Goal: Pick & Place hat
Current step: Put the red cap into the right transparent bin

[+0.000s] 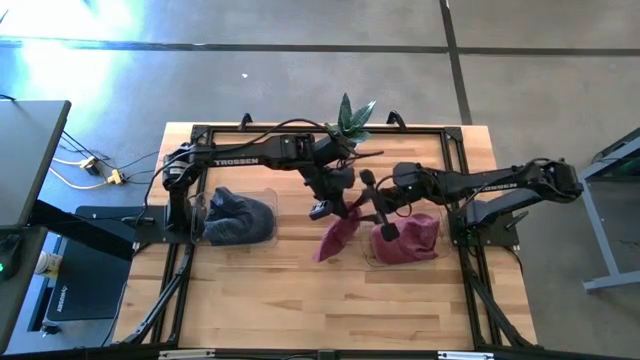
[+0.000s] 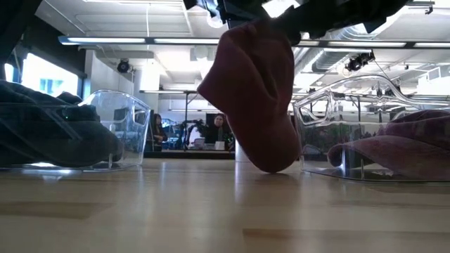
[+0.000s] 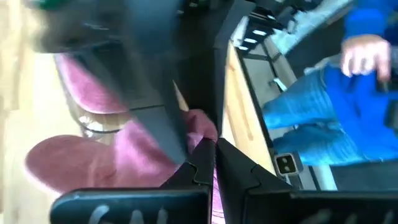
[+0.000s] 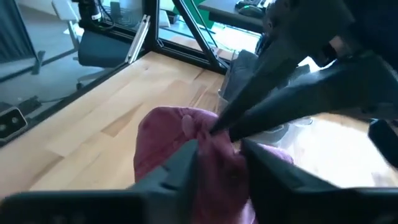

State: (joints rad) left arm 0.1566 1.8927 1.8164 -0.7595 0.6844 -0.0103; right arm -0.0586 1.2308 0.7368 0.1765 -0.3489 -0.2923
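Roughly in the middle of the wooden table (image 1: 300, 300) stand two clear plastic bins; the left bin (image 1: 262, 196) holds a pile of dark blue hats (image 1: 238, 217); the right bin (image 1: 372, 250) holds maroon hats (image 1: 412, 240), and I cannot count them; one more maroon hat (image 1: 338, 236) hangs between the two bins, with its lower edge just above the table in the low view; the left gripper (image 1: 345, 203) is clenched on the top of this hat; the right gripper (image 4: 221, 152) has its fingers on both sides of the same hat, partly closed around the cloth.
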